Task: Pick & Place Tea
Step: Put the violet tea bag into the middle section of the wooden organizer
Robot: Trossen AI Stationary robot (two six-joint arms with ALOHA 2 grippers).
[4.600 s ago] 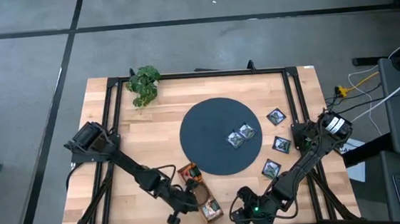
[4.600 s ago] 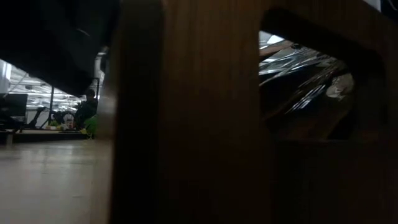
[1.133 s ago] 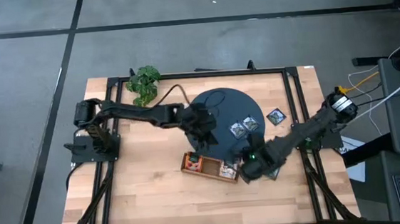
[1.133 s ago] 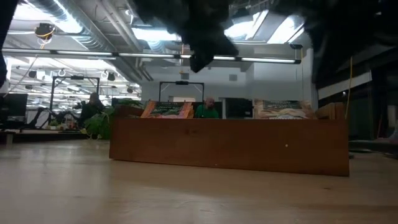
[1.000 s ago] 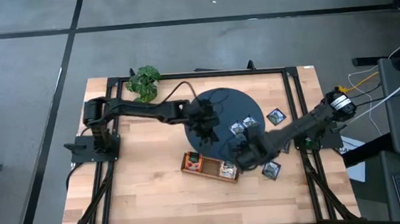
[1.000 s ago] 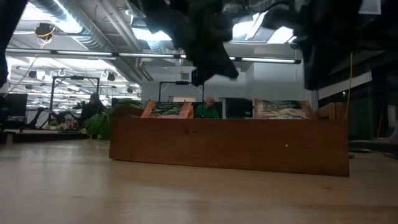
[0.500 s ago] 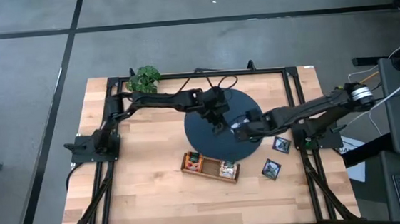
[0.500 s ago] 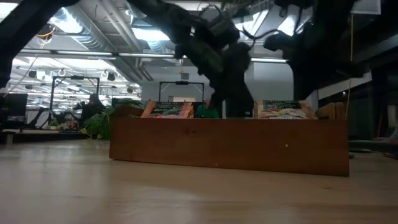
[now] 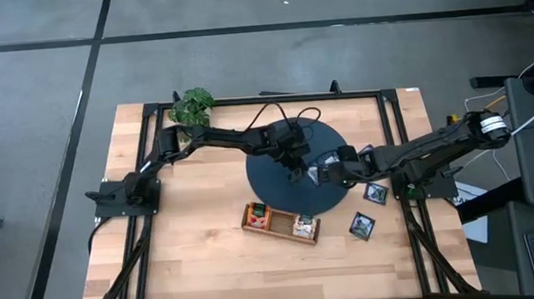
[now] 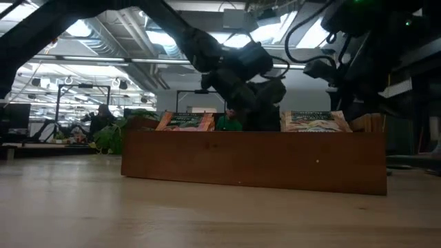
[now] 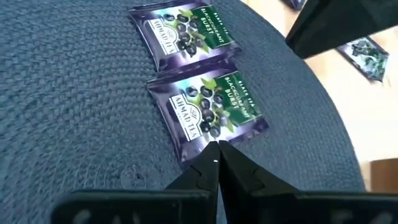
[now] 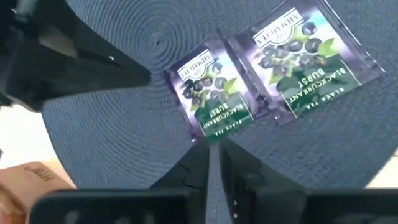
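In the lower middle of the high view, the long narrow brown wooden compartment tray (image 9: 280, 223) is seen with a few sachets already placed in it; in the low view, orange and pale packets stand above its wall (image 10: 255, 162). Two dark sachets (image 9: 362, 224) are left on the bare wood at the lower right. Further up, on the round dark blue woven mat (image 9: 274, 182), two dark purple blackcurrant tea sachets (image 11: 208, 114) lie side by side. The left gripper (image 11: 216, 163) is clenched empty, its tips at the edge of the nearer one. The right gripper (image 12: 210, 163) is parted only slightly and nothing is grasped. Several sachets are judged still to be moved
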